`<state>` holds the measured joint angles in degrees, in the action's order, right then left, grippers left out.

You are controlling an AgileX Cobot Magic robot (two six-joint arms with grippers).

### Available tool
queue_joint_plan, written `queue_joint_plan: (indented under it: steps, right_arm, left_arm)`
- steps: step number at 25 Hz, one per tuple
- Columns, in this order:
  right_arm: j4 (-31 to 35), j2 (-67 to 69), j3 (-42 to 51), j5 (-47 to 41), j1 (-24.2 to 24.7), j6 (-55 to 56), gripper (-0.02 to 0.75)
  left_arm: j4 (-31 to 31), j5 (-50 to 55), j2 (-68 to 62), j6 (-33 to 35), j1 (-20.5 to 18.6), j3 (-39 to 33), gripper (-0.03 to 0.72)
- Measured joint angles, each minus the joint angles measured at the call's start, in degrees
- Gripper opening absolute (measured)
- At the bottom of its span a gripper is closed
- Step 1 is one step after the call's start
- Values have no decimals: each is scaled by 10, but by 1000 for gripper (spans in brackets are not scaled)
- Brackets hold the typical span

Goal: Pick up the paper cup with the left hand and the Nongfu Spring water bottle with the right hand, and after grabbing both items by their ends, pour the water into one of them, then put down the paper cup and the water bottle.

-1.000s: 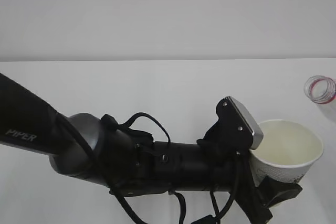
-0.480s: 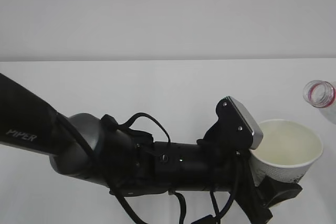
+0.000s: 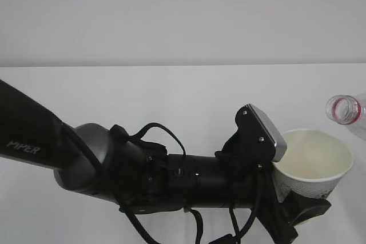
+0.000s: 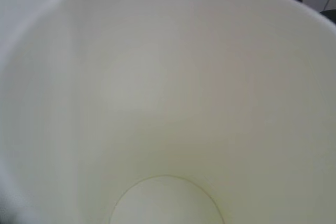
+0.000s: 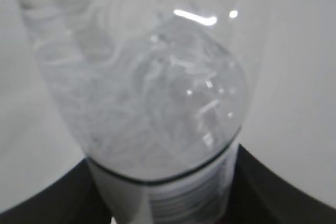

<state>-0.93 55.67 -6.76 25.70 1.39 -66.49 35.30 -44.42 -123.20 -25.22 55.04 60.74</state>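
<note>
Your left gripper [image 3: 300, 201] is clamped around the lower wall of the paper cup [image 3: 313, 161], holding it upright and off the table [image 3: 171, 95] so its mouth faces up to catch a pour; the left wrist view shows the inside dry and empty. Your right gripper [image 5: 163, 203] is closed on the Nongfu Spring water bottle [image 5: 152, 103] near its base, leaving the neck free. The bottle's open, red-ringed mouth [image 3: 342, 110] sits tilted just above and right of the cup rim, apart from it, ready to tip further.
</note>
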Motion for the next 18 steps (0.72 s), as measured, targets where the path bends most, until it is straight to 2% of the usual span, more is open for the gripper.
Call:
queue_joint_plan:
  steps: [18]
  right_arm:
    - [0,0,0,17,0,-58,414]
  left_arm:
    - [0,-2,0,0,0,0,546]
